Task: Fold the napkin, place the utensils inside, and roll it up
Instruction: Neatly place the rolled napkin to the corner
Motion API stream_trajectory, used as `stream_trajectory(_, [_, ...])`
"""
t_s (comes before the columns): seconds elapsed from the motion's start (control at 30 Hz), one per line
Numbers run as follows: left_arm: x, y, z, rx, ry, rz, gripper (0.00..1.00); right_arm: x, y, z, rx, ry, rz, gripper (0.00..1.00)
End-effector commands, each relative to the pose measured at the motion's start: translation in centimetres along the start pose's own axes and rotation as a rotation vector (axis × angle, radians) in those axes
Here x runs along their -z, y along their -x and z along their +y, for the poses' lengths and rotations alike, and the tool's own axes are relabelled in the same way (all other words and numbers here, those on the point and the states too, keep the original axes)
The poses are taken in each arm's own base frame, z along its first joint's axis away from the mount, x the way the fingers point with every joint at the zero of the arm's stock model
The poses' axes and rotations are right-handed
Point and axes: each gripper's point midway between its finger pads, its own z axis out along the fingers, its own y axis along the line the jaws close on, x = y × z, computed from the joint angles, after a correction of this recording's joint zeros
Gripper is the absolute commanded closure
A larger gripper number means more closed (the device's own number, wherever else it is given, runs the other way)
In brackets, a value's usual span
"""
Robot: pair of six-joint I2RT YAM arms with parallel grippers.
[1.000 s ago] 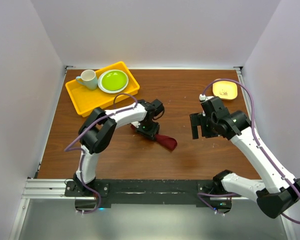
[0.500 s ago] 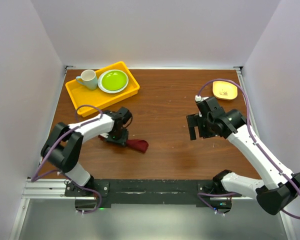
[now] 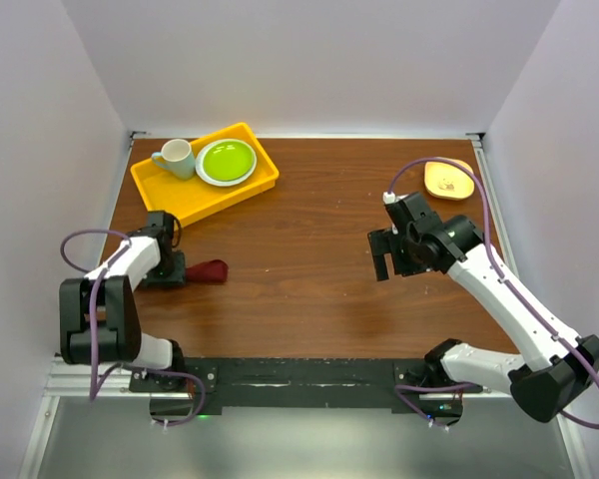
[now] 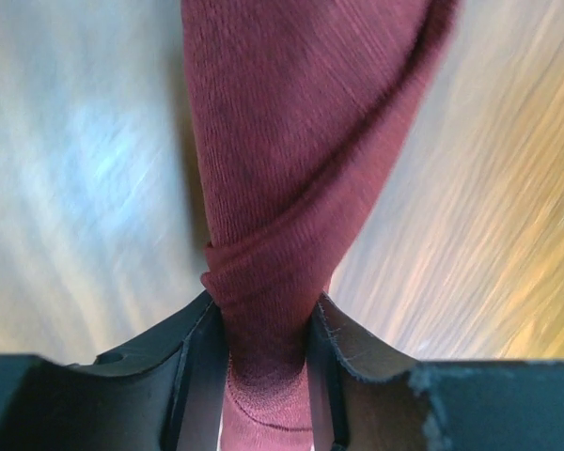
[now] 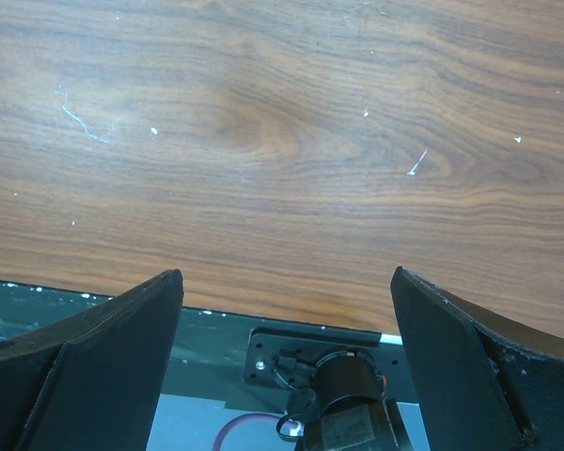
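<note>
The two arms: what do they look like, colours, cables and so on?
The left arm and right arm have white tubular links with chunky black joints. A loose purple cable loops along each. The left gripper and right gripper each have two black fingers.

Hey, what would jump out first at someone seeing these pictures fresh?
The dark red napkin, bunched into a twisted strip and pinched in the left hand, near the left edge of the table, draws the eye first. Next comes the bright yellow tray at the far left, holding a green plate and a mug; the right hand hangs open over bare table.
</note>
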Motion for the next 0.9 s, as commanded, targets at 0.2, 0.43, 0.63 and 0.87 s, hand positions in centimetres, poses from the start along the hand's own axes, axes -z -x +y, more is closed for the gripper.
stream_trajectory(0.2, [-2.5, 2.0, -4.8, -0.189, -0.050, 0.038, 0.59, 0.6, 1.4, 0.0, 0.022, -0.011, -0.027, 0.03])
stream_trajectory(0.43, [-2.1, 2.0, -2.9, -0.184, -0.033, 0.048, 0.32, 0.6, 1.5, -0.1, 0.021, -0.014, -0.038, 0.03])
stream_trajectory(0.63, [-0.4, 2.3, -2.5, -0.198, -0.046, 0.045, 0.12, 0.5, 1.5, 0.0, 0.021, -0.008, -0.041, 0.03])
stream_trajectory(0.87, [4.1, 2.6, 0.1, -0.228, -0.042, 0.049, 0.00, 1.0, 2.0, 0.0, 0.023, -0.007, -0.063, 0.03])
